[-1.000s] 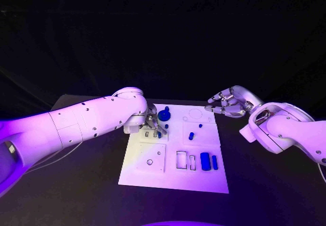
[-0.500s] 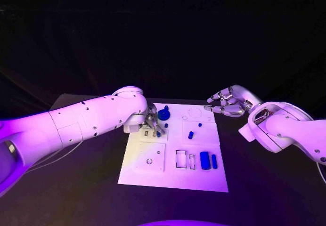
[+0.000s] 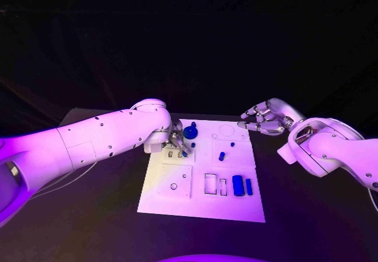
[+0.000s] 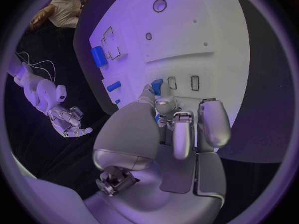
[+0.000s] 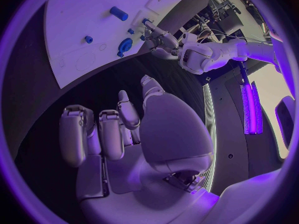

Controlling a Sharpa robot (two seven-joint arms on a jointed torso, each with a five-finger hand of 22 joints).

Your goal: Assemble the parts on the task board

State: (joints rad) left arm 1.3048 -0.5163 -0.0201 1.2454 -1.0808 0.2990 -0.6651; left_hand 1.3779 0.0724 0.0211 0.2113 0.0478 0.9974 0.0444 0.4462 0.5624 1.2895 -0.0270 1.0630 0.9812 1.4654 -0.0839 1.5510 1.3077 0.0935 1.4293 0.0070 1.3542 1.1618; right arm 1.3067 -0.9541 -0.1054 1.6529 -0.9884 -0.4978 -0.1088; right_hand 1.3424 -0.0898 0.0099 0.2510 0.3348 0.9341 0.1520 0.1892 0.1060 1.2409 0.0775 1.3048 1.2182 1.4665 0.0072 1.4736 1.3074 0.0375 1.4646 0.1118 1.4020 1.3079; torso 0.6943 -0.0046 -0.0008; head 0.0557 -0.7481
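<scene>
No readable writing or labels anywhere on the task board or the arms. The board lies mid-table, a white plate with outlined slots.

Blue parts counted in the head view: six clear ones. One round knob-like part at the board's far left, one tiny peg and one short cylinder mid-board, one small peg beside the left hand, and one thick bar with one thin bar just beside it near the front right.

Left hand is above the board's far-left area, fingers curled near a small blue part at the rectangular slots; the left wrist view shows fingertips close to it, not yet a pinch. Right hand hangs off the board's far right corner over the black table, fingers curled loosely, nothing in them.
</scene>
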